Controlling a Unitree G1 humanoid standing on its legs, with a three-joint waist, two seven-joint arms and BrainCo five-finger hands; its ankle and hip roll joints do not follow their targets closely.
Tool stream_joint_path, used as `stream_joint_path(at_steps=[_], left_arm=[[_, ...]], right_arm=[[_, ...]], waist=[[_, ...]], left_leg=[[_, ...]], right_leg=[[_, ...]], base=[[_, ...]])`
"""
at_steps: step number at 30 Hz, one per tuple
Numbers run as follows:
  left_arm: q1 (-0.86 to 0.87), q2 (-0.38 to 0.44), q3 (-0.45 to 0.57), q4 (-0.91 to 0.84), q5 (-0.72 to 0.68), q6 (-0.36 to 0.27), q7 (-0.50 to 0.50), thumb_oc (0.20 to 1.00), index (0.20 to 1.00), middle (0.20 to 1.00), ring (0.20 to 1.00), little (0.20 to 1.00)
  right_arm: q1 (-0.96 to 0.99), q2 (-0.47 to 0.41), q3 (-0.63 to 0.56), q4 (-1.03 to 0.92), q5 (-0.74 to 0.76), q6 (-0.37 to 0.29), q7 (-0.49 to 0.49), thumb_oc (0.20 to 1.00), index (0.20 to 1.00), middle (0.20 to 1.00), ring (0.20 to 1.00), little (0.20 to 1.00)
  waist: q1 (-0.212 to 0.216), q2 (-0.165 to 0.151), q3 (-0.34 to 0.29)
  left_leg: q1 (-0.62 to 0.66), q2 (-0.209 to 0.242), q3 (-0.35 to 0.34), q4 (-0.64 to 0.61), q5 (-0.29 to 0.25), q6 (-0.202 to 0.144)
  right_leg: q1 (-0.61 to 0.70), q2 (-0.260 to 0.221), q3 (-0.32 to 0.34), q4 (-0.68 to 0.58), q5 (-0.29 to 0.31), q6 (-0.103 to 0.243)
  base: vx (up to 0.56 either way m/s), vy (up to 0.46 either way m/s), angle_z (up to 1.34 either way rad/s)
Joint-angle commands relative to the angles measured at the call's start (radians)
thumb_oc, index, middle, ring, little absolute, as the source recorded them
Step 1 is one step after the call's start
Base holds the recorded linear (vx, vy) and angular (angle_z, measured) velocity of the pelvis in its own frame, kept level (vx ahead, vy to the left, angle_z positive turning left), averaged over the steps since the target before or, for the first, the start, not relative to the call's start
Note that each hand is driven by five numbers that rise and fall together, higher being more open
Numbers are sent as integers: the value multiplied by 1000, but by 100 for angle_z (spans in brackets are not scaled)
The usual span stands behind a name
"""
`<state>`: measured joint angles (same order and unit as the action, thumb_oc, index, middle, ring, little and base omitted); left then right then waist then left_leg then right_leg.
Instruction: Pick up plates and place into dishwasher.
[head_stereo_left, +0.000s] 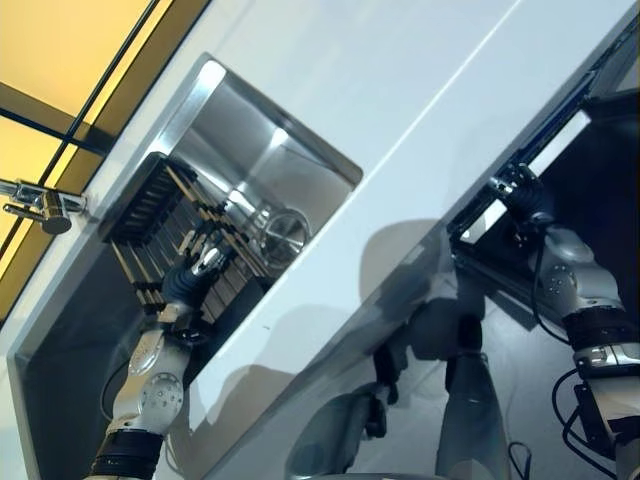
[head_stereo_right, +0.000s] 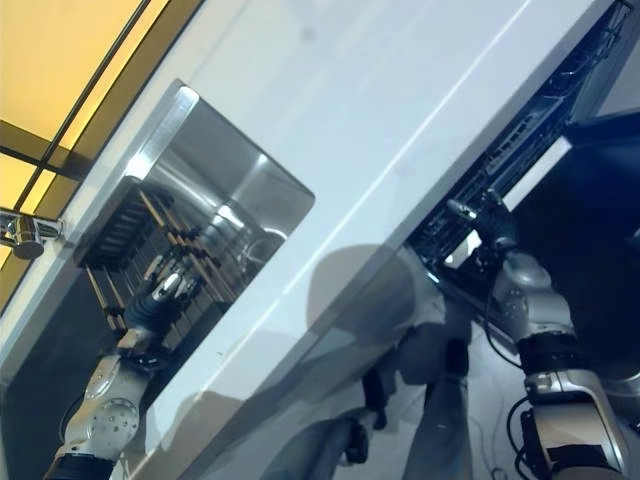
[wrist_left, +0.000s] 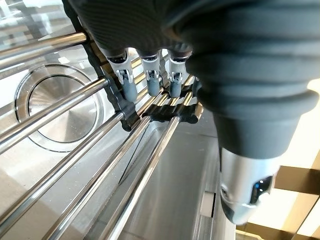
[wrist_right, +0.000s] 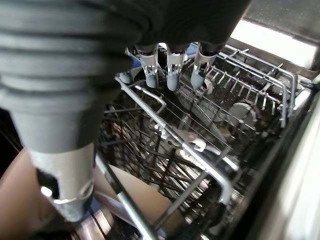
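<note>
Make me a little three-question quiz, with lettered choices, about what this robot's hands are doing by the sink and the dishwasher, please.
1. Where is the left hand?
A. Over the rack of metal bars in the sink
B. Flat on the white counter
C. On the tap

2. What colour is the counter?
A. Black
B. White
C. Green

3. What is the right hand holding?
A. A plate
B. A cup
C. Nothing; it hangs above the wire dishwasher rack

Answers:
1 A, the head views show the hand at the bars laid across the steel sink, and its wrist view shows the fingers down at them.
2 B, the surface between sink and dishwasher is plain white.
3 C, the right wrist view shows fingers hanging with nothing in them.
</note>
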<state>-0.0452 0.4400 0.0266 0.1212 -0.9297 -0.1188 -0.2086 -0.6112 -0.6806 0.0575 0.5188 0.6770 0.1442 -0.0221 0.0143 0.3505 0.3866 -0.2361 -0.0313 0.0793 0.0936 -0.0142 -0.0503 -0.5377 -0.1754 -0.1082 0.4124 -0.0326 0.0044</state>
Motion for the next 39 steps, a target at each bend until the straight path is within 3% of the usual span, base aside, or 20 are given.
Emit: stream_joint_path(at_steps=[1,4,10,16,20,30,34,39], left_arm=[[5,48,-32,-30,-24,9,-49,1000,1000,1000,1000,1000],[20,59,-3,-35,-26,27,-66,1000,1000,1000,1000,1000],[41,61,47,-38,0,64,-89,1000,1000,1000,1000,1000],[70,31,79,-37,74,123,-102,1000,1000,1000,1000,1000],[94,22,106,-34,127,151,-115,1000,1000,1000,1000,1000],[91,25,164,3,183,203,-181,1000,1000,1000,1000,1000],[96,25,186,-3,195,207,-191,1000,1000,1000,1000,1000],[125,14,201,-9,195,181,-202,1000,1000,1000,1000,1000]], right_arm=[[-161,212,243,-231,32,-64,272,1000,1000,1000,1000,1000],[-126,201,219,-238,17,-72,275,1000,1000,1000,1000,1000],[36,205,117,-283,40,-108,272,1000,1000,1000,1000,1000],[264,192,6,-327,-67,-95,269,1000,1000,1000,1000,1000],[377,188,-56,-366,-171,-90,168,1000,1000,1000,1000,1000],[476,158,-158,-504,-367,-75,44,1000,1000,1000,1000,1000],[521,181,-203,-529,-399,-75,-121,1000,1000,1000,1000,1000],[592,267,-266,-538,-426,-80,-456,1000,1000,1000,1000,1000]], waist=[[93,-48,47],[105,-68,18],[98,-138,-54],[79,-220,-174],[68,-269,-236],[24,-315,-290],[2,-319,-289],[-34,-297,-278]], left_leg=[[-78,-55,-63,70,9,36],[-54,-51,-72,60,4,37],[36,-42,-75,36,-26,43],[152,-40,-70,36,-66,51],[224,-29,-64,22,-87,60],[324,-26,-33,-2,-131,89],[334,-27,-10,10,-148,101],[339,-40,17,30,-172,121]], right_leg=[[123,-24,-39,-156,-13,59],[166,-22,-56,-182,-7,61],[300,-12,-87,-253,1,67],[466,1,-88,-323,3,75],[541,15,-74,-357,4,83],[585,29,-21,-348,-1,105],[574,29,5,-328,5,112],[539,14,37,-288,32,113]], base=[[-8,-27,11],[0,-21,16],[1,-19,20],[96,-9,8],[88,-34,1],[5,17,-9],[-36,37,-18],[-53,91,-14]])
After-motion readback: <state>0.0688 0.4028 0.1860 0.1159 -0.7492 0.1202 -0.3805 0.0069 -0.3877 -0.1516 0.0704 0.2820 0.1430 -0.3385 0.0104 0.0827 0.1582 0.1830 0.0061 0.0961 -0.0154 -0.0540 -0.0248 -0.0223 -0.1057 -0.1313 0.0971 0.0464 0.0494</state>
